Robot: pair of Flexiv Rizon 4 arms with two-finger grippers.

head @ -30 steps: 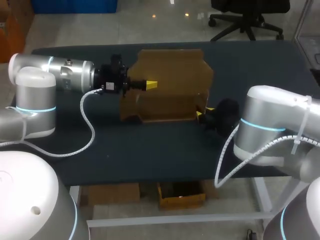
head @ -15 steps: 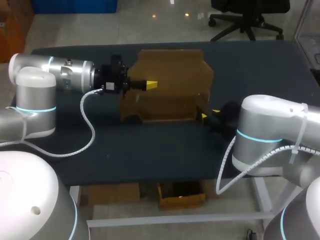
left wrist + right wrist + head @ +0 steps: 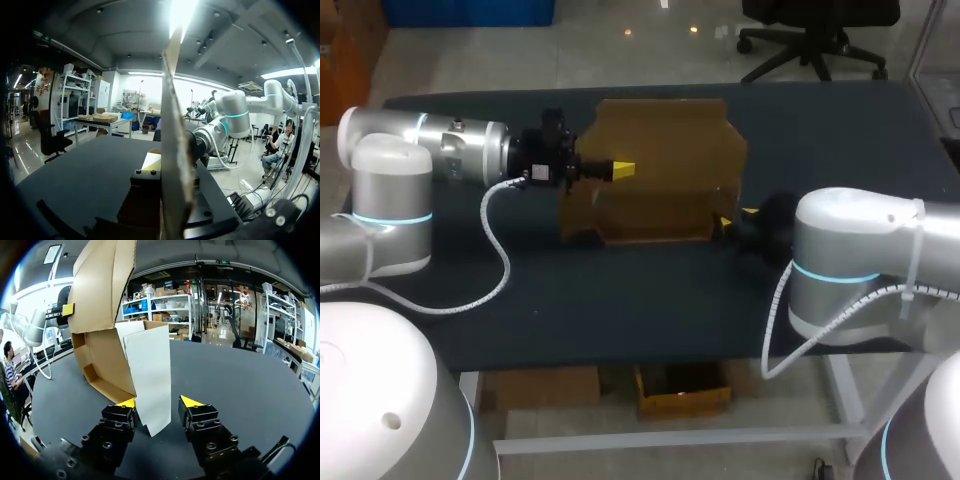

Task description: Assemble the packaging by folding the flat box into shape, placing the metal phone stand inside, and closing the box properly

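Note:
A brown cardboard box (image 3: 655, 175) stands half folded in the middle of the dark table, its big lid panel upright. My left gripper (image 3: 620, 168) comes in from the left and is shut on that lid panel (image 3: 175, 150), which runs edge-on between its fingers. At the box's right end sits my right gripper (image 3: 735, 218). In the right wrist view the pale side flap (image 3: 150, 375) hangs down between the open fingers of the right gripper (image 3: 157, 402), with a gap on one side. The box's open inside (image 3: 102, 365) lies just beyond. No phone stand shows in any view.
The dark tabletop (image 3: 840, 130) stretches behind and to the right of the box. My right arm's elbow (image 3: 850, 260) hangs over the table's front right part, near the edge. A white cable (image 3: 495, 260) loops from the left arm over the table.
My right arm has shifted back and left along the box's right end, and its fingers have spread a little. The left arm and the lid panel have not moved.

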